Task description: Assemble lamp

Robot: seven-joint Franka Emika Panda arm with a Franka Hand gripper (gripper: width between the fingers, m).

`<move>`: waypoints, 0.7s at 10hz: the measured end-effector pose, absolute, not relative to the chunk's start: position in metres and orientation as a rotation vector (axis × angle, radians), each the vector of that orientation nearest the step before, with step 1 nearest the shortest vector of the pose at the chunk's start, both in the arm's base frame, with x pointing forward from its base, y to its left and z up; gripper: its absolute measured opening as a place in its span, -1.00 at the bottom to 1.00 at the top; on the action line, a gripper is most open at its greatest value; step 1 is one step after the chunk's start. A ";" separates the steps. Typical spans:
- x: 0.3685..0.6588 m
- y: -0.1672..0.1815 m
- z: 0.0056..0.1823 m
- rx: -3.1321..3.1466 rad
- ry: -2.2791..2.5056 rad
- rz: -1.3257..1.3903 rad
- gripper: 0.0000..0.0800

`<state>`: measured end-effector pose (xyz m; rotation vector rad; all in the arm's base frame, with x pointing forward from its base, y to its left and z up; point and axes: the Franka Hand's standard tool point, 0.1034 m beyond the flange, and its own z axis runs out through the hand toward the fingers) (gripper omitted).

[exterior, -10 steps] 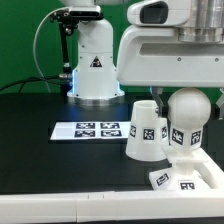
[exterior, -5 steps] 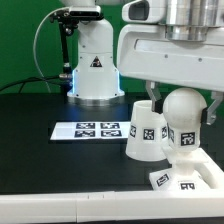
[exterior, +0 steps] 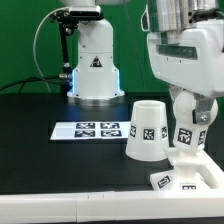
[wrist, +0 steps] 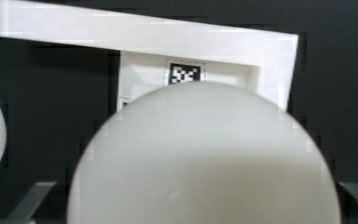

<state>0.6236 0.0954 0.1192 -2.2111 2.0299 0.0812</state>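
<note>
The white round-headed bulb [exterior: 188,135] stands upright on the flat squarish base [exterior: 190,178] at the exterior view's right. My gripper [exterior: 192,108] has come down over the bulb's head, with one finger on each side of it. The jaws are closed on the bulb's head and grip it. In the wrist view the bulb's head [wrist: 194,150] fills the space between my gripper's [wrist: 197,205] dark fingers [wrist: 41,202], and the base [wrist: 158,40] with a tag lies beyond it. The tapered cup-shaped shade [exterior: 146,129] stands mouth down just beside the bulb, on the exterior view's left.
The marker board [exterior: 90,130] lies flat on the black table to the exterior view's left of the shade. The white robot pedestal [exterior: 95,65] with a triangle mark stands behind it. The table's front edge [exterior: 70,200] runs close to the base.
My gripper has stayed at the bulb, and its fingers still flank the bulb's head. The bulb has turned, but the shade and base have not moved.
</note>
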 end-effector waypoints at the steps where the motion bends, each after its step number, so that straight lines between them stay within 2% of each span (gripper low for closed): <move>1: 0.624 0.095 0.119 -2.237 2.000 0.078 0.43; 2: 0.623 0.096 0.119 -2.255 1.981 0.077 0.43; 3: 0.623 0.095 0.118 -2.373 1.841 0.064 0.67; 4: 0.622 0.095 0.118 -2.533 1.609 0.048 0.72; 6: 0.621 0.099 0.120 -2.733 1.224 0.007 0.75; 7: 0.620 0.098 0.119 -2.734 1.224 0.009 0.75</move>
